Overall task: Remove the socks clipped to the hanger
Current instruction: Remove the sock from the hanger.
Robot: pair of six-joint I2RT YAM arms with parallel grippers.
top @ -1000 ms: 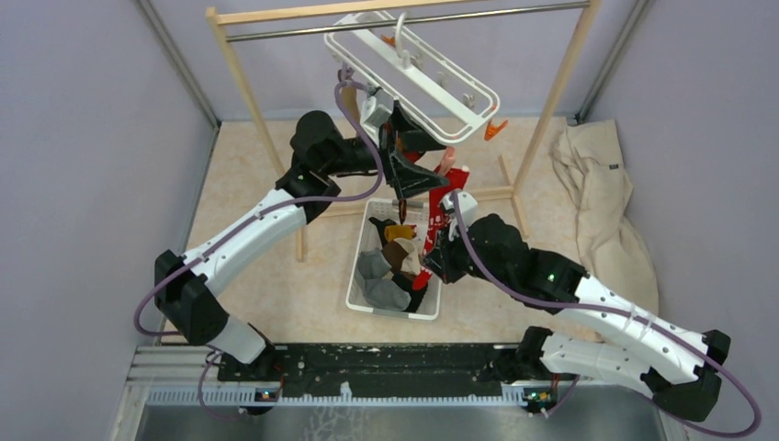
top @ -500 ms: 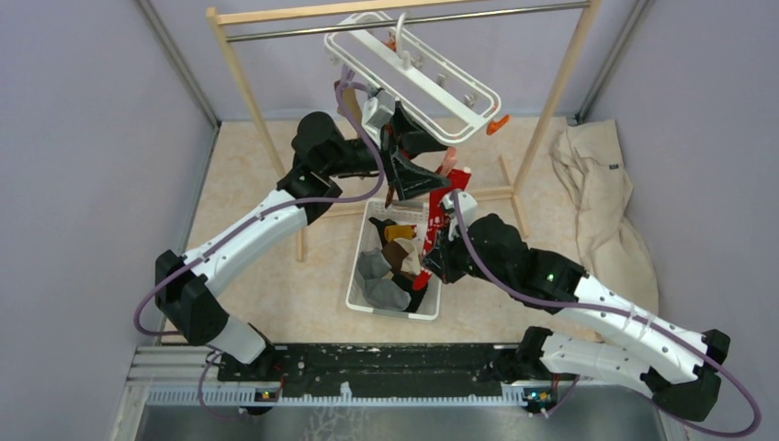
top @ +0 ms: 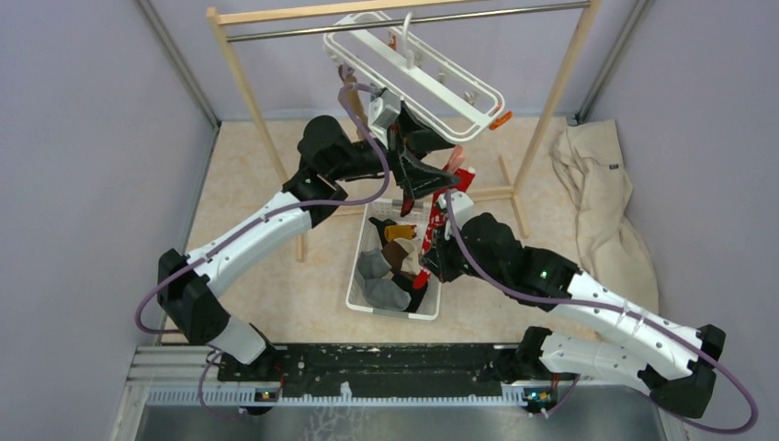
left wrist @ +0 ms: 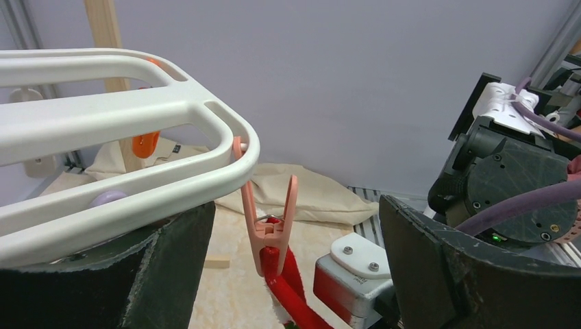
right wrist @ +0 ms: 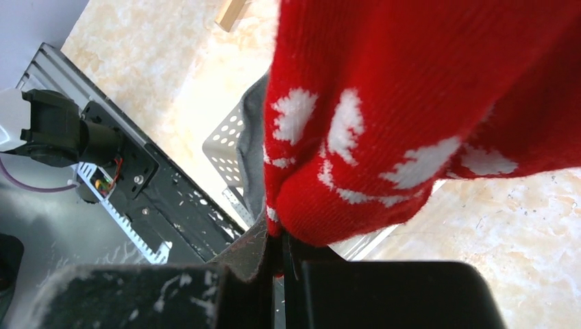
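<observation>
The white hanger (top: 413, 78) hangs tilted from the rail; its corner (left wrist: 103, 123) fills the upper left of the left wrist view. A pink clip (left wrist: 270, 226) dangling from that corner pinches the top of a red patterned sock (left wrist: 291, 291). My left gripper (top: 418, 175) is open, and the clip hangs between its fingers (left wrist: 171, 274) without touching either. The sock (top: 443, 207) stretches down to my right gripper (top: 430, 262), which is shut on its lower end (right wrist: 384, 116). Several other socks (top: 390, 271) lie in the white basket (top: 354, 285).
The wooden rack (top: 248, 83) stands across the back, its foot bar beside the basket. A large beige cloth (top: 602, 202) lies on the floor at right. An orange clip (top: 501, 118) hangs at the hanger's right end.
The left gripper has shifted slightly right and up under the hanger. The hanger's right end, with its orange clip, has barely moved. The right gripper still holds the red sock.
</observation>
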